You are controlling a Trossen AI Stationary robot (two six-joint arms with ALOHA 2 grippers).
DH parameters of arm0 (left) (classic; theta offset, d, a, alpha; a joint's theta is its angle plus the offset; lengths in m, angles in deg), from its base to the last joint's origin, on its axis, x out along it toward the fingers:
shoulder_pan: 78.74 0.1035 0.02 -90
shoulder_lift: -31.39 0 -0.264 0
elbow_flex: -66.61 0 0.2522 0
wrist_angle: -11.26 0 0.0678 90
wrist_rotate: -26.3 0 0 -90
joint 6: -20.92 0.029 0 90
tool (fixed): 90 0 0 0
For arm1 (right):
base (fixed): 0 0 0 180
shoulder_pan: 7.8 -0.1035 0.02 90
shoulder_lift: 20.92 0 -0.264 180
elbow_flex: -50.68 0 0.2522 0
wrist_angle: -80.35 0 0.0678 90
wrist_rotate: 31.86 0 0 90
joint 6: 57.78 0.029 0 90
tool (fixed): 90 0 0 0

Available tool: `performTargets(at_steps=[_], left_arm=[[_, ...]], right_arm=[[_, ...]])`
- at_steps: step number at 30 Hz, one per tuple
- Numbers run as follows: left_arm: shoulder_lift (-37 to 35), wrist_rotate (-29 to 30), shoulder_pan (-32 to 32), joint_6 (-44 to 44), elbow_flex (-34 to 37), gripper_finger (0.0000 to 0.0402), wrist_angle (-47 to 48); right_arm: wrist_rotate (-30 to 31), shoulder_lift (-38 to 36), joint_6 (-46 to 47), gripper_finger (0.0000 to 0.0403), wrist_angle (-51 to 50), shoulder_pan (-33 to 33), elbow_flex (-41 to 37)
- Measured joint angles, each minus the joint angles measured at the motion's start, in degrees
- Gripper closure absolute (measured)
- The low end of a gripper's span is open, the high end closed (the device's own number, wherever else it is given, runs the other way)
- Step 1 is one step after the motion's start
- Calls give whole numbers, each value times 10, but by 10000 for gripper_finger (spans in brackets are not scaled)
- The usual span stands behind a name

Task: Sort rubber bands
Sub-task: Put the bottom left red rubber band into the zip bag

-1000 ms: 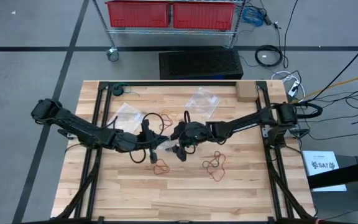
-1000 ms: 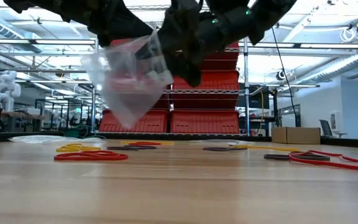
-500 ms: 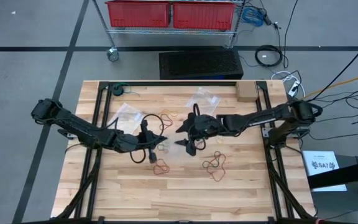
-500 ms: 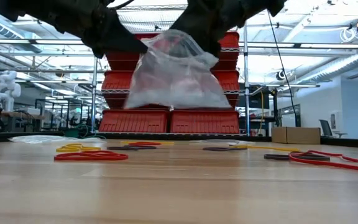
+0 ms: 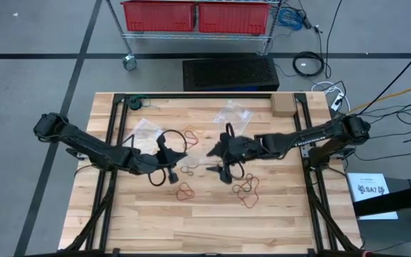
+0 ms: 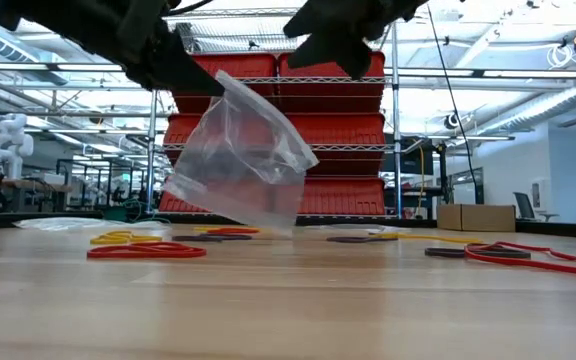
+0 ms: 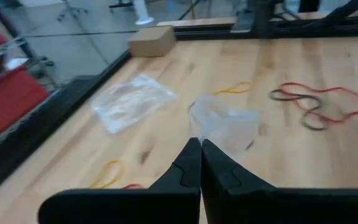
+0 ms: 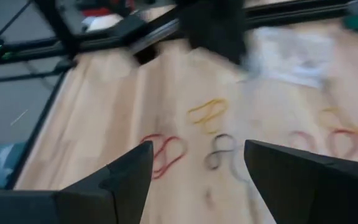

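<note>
rubber bands [image 5: 247, 190] beside right hand [image 5: 225, 171]

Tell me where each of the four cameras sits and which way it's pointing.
High view: overhead, straight down on the wooden table, both arms.
Low view: tabletop height, facing red bins; left gripper dangles a clear plastic bag.
Left wrist view: past shut fingers pinching that bag.
Right wrist view: past open right gripper at rubber bands.
Shared: high and low views both show the bag.
</note>
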Motion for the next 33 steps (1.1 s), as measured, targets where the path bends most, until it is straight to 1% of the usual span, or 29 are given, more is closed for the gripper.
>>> performTargets(at_steps=[2, 4, 7, 10, 13, 16, 19, 23, 27, 30, 33], left_arm=[[-19, 1, -2, 0, 0, 402, 24], [-40, 4, -5, 0, 0, 402, 38], [-63, 5, -13, 0, 0, 402, 57], [-75, 6, -24, 0, 0, 402, 60], [-76, 5, -32, -1, 0, 402, 72], [-76, 5, -39, -14, 0, 402, 79], [-76, 5, -48, -20, 0, 402, 89], [-76, 5, -58, -15, 0, 402, 88], [-76, 6, -65, -15, 0, 402, 90], [-76, 6, -68, -15, 0, 402, 101], [-76, 6, -72, -15, 0, 402, 105]], right_arm=[[28, 0, 10, 158, 5, -23, 0], [80, 1, 17, 158, 5, -51, 0], [131, 28, 45, 158, 17, -88, 0], [133, 90, 86, 158, 71, -112, 0], [131, 160, 117, 158, 170, -122, 1], [134, 226, 135, 155, 200, -125, 33], [156, 287, 136, 147, 166, -127, 92], [172, 364, 134, 135, 68, -128, 186], [210, 418, 155, 119, -20, -128, 265], [216, 446, 179, 107, -63, -126, 299], [217, 460, 195, 100, -69, -123, 313]])
